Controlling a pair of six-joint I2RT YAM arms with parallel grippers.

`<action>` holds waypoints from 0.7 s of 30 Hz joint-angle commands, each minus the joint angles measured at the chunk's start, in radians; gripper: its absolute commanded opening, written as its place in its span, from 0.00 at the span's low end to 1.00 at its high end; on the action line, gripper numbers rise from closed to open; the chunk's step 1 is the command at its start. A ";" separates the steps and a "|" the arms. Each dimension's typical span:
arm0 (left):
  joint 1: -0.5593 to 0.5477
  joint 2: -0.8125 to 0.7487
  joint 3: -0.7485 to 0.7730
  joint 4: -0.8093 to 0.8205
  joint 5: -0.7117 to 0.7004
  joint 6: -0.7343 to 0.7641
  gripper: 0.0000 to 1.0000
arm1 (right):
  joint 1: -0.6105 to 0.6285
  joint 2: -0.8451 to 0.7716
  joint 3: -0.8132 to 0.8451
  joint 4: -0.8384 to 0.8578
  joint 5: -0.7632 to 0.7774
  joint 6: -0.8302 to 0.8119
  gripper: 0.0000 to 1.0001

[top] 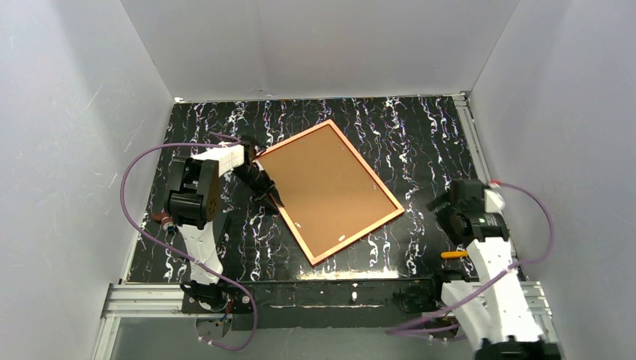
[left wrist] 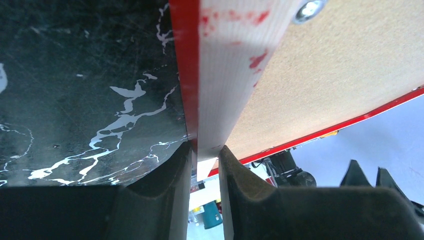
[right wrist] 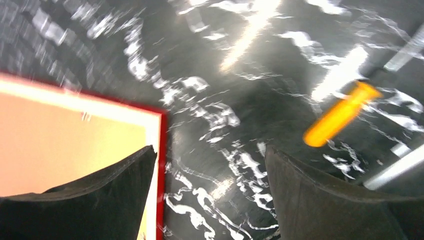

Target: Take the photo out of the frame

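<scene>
The red frame (top: 367,166) lies face down and askew on the black marbled table, its orange-pink rim up. The brown board back of the photo (top: 330,187) fills it; the printed side is hidden. My left gripper (top: 264,187) is shut on the frame's left rim. In the left wrist view the gripper (left wrist: 205,150) pinches the pale rim (left wrist: 225,75) beside the board (left wrist: 340,75), and that edge is raised off the table. My right gripper (top: 442,208) is open and empty. In the right wrist view it (right wrist: 210,155) hovers just right of the frame's corner (right wrist: 161,165).
An orange-handled tool (top: 454,255) lies near the right arm's base and also shows in the right wrist view (right wrist: 340,112). A metal clip (left wrist: 308,9) sits on the board. White walls close in three sides. A metal rail (top: 142,300) runs along the near edge.
</scene>
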 commanded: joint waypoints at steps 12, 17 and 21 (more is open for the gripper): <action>0.012 -0.194 -0.034 -0.182 0.090 0.005 0.00 | 1.293 0.791 0.592 0.206 0.248 -0.385 0.87; 0.011 -0.225 -0.035 -0.205 0.082 0.019 0.00 | 1.438 1.080 0.924 0.003 0.404 -0.418 0.87; 0.012 -0.226 -0.020 -0.223 0.087 0.032 0.00 | 1.483 1.289 1.124 -0.188 0.516 -0.397 0.88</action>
